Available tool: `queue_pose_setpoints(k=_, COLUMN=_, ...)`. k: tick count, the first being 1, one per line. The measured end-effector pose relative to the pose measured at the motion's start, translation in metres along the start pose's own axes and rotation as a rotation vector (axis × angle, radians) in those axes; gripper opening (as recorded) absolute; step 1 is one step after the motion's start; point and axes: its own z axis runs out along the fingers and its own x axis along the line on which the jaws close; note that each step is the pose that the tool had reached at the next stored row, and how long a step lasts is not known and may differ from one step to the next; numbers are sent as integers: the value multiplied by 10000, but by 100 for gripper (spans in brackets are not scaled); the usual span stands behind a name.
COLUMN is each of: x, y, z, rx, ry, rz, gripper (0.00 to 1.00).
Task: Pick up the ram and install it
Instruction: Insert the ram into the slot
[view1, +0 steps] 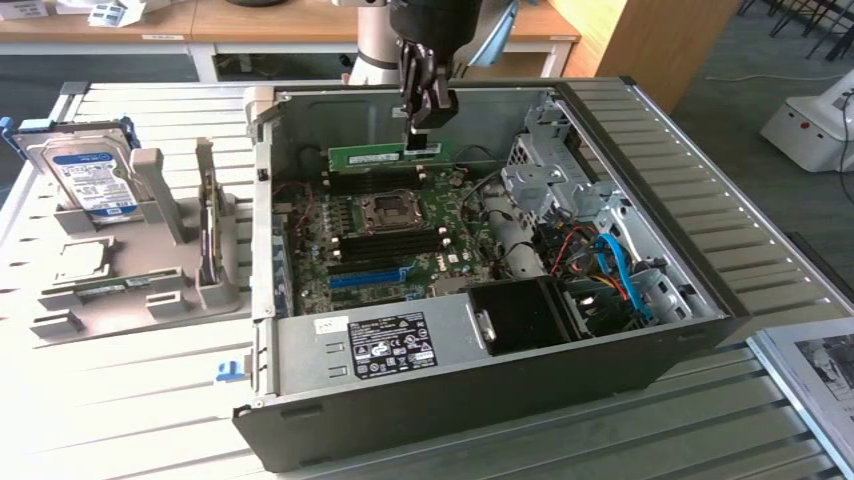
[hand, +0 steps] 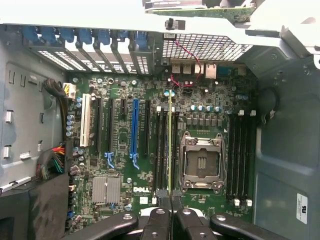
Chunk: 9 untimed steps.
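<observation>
Ram (view1: 367, 155) hangs edge-down in the tool (view1: 422, 140), whose jaws are pinched narrow on one end of the stick, probably so its contact edge can meet a slot squarely. Directly beneath the tool lie the black memory slots (hand: 162, 150), beside the CPU socket (hand: 201, 162) on the motherboard (view1: 387, 240). The open computer case (view1: 467, 400) lies on its side on a slatted tabletop (view1: 134, 400); desks (view1: 267, 25) stand beyond.

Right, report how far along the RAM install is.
Done: the ram is picked up, the gripper shut on it. In hand: it hangs edge-down inside the open computer case, lined up over the memory slots beside the CPU socket. Left: seating it; it looks clear of the motherboard, not yet pressed in.
</observation>
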Motion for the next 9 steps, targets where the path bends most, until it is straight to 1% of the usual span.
queue_pose_setpoints(k=9, x=0, y=0, z=4, rx=2, ry=-4, rz=131, gripper=12)
